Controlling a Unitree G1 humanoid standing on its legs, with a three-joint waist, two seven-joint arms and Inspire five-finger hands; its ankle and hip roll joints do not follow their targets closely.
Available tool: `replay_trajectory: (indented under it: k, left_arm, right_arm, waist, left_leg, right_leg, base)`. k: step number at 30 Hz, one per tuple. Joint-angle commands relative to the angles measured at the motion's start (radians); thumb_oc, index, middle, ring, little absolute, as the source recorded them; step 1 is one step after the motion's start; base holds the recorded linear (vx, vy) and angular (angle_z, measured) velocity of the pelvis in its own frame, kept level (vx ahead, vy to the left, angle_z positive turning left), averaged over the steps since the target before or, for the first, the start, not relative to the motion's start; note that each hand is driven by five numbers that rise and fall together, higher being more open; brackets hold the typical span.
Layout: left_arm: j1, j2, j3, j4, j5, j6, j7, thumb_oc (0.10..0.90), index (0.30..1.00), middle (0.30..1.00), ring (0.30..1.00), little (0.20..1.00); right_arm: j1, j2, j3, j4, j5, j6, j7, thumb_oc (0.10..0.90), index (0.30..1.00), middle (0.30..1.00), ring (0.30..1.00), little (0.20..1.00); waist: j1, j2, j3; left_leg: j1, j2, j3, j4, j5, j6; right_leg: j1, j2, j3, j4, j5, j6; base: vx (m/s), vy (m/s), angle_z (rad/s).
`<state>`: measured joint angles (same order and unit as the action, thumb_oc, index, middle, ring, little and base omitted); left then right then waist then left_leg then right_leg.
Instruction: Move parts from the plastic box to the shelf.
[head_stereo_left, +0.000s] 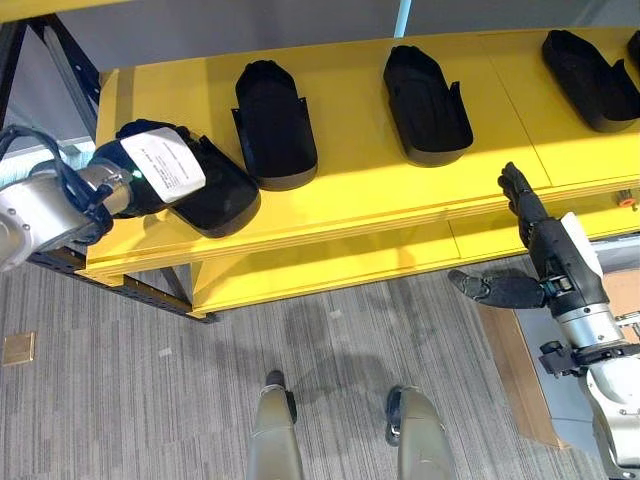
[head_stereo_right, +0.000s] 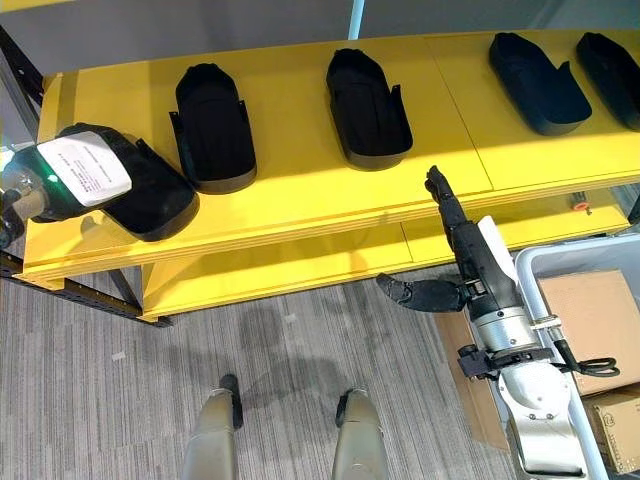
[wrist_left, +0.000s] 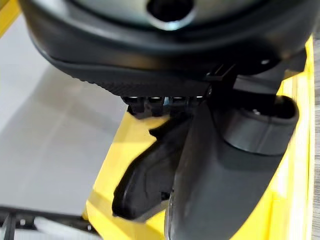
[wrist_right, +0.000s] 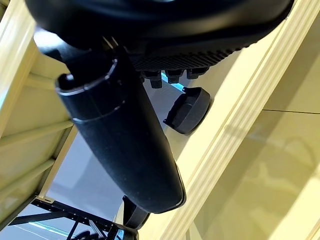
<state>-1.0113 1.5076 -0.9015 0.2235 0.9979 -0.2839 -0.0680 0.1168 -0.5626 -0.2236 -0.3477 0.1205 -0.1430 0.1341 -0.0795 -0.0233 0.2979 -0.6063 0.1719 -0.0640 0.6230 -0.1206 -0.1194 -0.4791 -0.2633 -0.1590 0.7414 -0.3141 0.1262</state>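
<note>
Black moulded parts line the yellow shelf (head_stereo_left: 360, 190) above grey striped carpet (head_stereo_left: 140, 390). The left hand (head_stereo_left: 150, 170), its back bearing a white label, lies on the leftmost part (head_stereo_left: 215, 195) at the shelf's end; whether its fingers grip cannot be told. Four more parts (head_stereo_left: 273, 125) (head_stereo_left: 425, 103) sit beyond it. The right hand (head_stereo_right: 462, 262) hangs empty, fingers straight, their tips at the shelf's front edge, a grey plastic box (head_stereo_right: 560, 262) just behind.

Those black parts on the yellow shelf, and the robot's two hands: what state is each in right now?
Leftmost part: on the shelf's left end, left hand on it.
Other parts: lying free, spaced along the shelf.
Left hand: at the leftmost part, fingers hidden.
Right hand: open, holding nothing.
</note>
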Motion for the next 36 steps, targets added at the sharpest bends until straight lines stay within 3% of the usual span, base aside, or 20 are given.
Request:
replay_trajectory:
  k: [1,10,15,16,18,19,20,21,22,25,27,28,30,31,36]
  left_arm:
    - [0.023,0.029,0.196,0.027,0.037,0.098,0.049,0.9,1.0,1.0,1.0,1.0]
    - [0.192,0.0,0.397,0.045,0.012,0.136,0.075,0.9,1.0,1.0,1.0,1.0]
    - [0.279,-0.036,0.565,0.078,-0.06,0.183,0.141,0.9,1.0,1.0,1.0,1.0]
    - [0.25,0.063,0.664,0.116,-0.285,0.168,0.114,0.9,1.0,1.0,1.0,1.0]
    - [0.325,0.087,0.735,0.114,-0.341,0.136,0.167,0.9,1.0,1.0,1.0,1.0]
    - [0.445,0.081,0.809,0.052,-0.413,0.103,0.175,0.9,1.0,1.0,1.0,1.0]
    - [0.478,0.08,0.842,0.047,-0.413,0.103,0.175,0.9,1.0,1.0,1.0,1.0]
    - [0.644,0.044,0.994,0.013,-0.446,0.114,0.191,0.9,1.0,1.0,1.0,1.0]
    - [0.693,0.026,1.043,0.006,-0.473,0.112,0.183,0.9,1.0,1.0,1.0,1.0]
    - [0.91,-0.065,1.285,-0.065,-0.55,0.122,0.171,0.9,1.0,1.0,1.0,1.0]
    - [0.991,-0.128,1.384,-0.112,-0.634,0.126,0.149,0.9,1.0,1.0,1.0,1.0]
    - [0.994,-0.184,1.41,-0.115,-0.71,0.129,0.156,0.9,1.0,1.0,1.0,1.0]
    - [0.996,-0.221,1.43,-0.132,-0.777,0.135,0.145,0.9,1.0,1.0,1.0,1.0]
    - [0.968,-0.29,1.427,-0.148,-0.899,0.128,0.154,0.9,1.0,1.0,1.0,1.0]
    - [0.89,-0.464,1.358,-0.175,-1.221,0.088,0.163,0.9,1.0,1.0,1.0,1.0]
  right_arm:
    - [-0.062,0.007,-0.135,-0.116,0.007,-0.075,-0.037,0.9,1.0,1.0,1.0,1.0]
    - [-0.063,0.011,-0.13,-0.121,0.008,-0.077,-0.039,0.9,1.0,1.0,1.0,1.0]
    - [-0.073,-0.001,-0.113,-0.112,0.02,-0.086,-0.045,0.9,1.0,1.0,1.0,1.0]
    - [-0.073,-0.003,-0.135,-0.086,0.039,-0.088,-0.041,0.9,1.0,1.0,1.0,1.0]
    - [-0.047,0.018,-0.16,-0.114,0.055,-0.105,-0.031,0.9,1.0,1.0,1.0,1.0]
    - [-0.032,0.026,-0.165,-0.11,0.059,-0.14,-0.044,0.9,1.0,1.0,1.0,1.0]
    - [-0.033,0.023,-0.162,-0.11,0.059,-0.141,-0.044,0.9,1.0,1.0,1.0,1.0]
    - [-0.017,0.024,-0.172,-0.112,0.037,-0.15,-0.054,0.9,1.0,1.0,1.0,1.0]
    - [-0.012,0.025,-0.183,-0.11,0.029,-0.143,-0.05,0.9,1.0,1.0,1.0,1.0]
    - [-0.027,0.012,-0.175,-0.121,0.032,-0.134,-0.042,0.9,1.0,1.0,1.0,1.0]
    - [-0.04,0.014,-0.173,-0.126,0.035,-0.126,-0.039,0.9,1.0,1.0,1.0,1.0]
    - [-0.052,0.021,-0.165,-0.125,0.04,-0.122,-0.039,0.9,1.0,1.0,1.0,1.0]
    - [-0.059,0.021,-0.161,-0.124,0.043,-0.116,-0.039,0.9,1.0,1.0,1.0,1.0]
    - [-0.068,0.028,-0.151,-0.125,0.044,-0.11,-0.038,0.9,1.0,1.0,1.0,1.0]
    - [-0.091,0.036,-0.127,-0.114,0.042,-0.1,-0.055,0.9,1.0,1.0,1.0,1.0]
  waist:
    - [-0.002,-0.012,-0.049]
    - [0.007,-0.009,-0.052]
    - [0.004,-0.005,-0.055]
    - [0.013,0.002,-0.061]
    - [0.032,-0.001,-0.063]
    - [0.054,-0.002,-0.07]
    - [0.053,0.001,-0.064]
    - [0.081,0.003,-0.064]
    - [0.086,0.002,-0.069]
    - [0.062,0.011,-0.065]
    - [0.048,0.011,-0.065]
    - [0.038,0.008,-0.067]
    - [0.033,0.009,-0.067]
    - [0.029,0.005,-0.069]
    - [0.025,0.006,-0.064]
  left_leg:
    - [0.066,-0.003,0.048,-0.013,-0.077,0.099]
    - [0.076,-0.006,0.046,-0.017,-0.076,0.099]
    - [0.082,-0.005,0.048,-0.024,-0.072,0.099]
    - [0.08,-0.005,0.046,-0.025,-0.067,0.101]
    - [0.08,-0.008,0.044,-0.021,-0.065,0.098]
    - [0.091,-0.012,0.034,-0.027,-0.084,0.092]
    - [0.084,-0.009,0.042,-0.028,-0.065,0.098]
    - [0.085,-0.01,0.042,-0.031,-0.063,0.097]
    - [0.093,-0.012,0.035,-0.03,-0.081,0.091]
    - [0.097,-0.009,0.036,-0.031,-0.084,0.09]
    - [0.099,-0.009,0.036,-0.034,-0.083,0.089]
    - [0.101,-0.009,0.036,-0.036,-0.082,0.089]
    - [0.101,-0.01,0.035,-0.038,-0.081,0.089]
    - [0.104,-0.011,0.036,-0.04,-0.08,0.088]
    - [0.107,-0.011,0.036,-0.038,-0.076,0.086]
  right_leg:
    - [0.114,0.033,0.01,-0.102,0.01,-0.038]
    - [0.121,0.03,0.006,-0.1,0.008,-0.038]
    - [0.126,0.028,0.006,-0.1,0.007,-0.039]
    - [0.125,0.028,0.002,-0.101,0.01,-0.039]
    - [0.127,0.025,0.001,-0.1,0.008,-0.038]
    - [0.137,0.028,0.008,-0.105,-0.005,-0.033]
    - [0.129,0.025,-0.002,-0.105,0.01,-0.038]
    - [0.127,0.025,-0.002,-0.102,0.01,-0.04]
    - [0.133,0.028,0.006,-0.102,-0.004,-0.035]
    - [0.133,0.03,0.007,-0.102,-0.007,-0.038]
    - [0.134,0.032,0.006,-0.104,-0.006,-0.04]
    - [0.134,0.034,0.008,-0.104,-0.005,-0.042]
    - [0.134,0.035,0.008,-0.106,-0.005,-0.043]
    - [0.135,0.036,0.008,-0.106,-0.005,-0.045]
    - [0.135,0.039,0.008,-0.101,-0.006,-0.053]
  base:
    - [0.0,0.0,0.0]
    - [0.0,0.0,0.0]
    - [0.0,0.0,0.0]
    - [0.0,0.0,0.0]
    - [0.04,-0.005,0.02]
    - [0.0,-0.004,0.04]
    - [-0.01,-0.01,0.09]
    - [-0.02,-0.009,0.05]
    - [0.06,-0.026,0.08]
    - [0.02,-0.007,0.02]
    - [0.0,0.0,0.0]
    - [0.0,0.0,0.0]
    - [0.0,0.0,0.0]
    - [0.0,0.0,0.0]
    - [0.0,0.0,0.0]
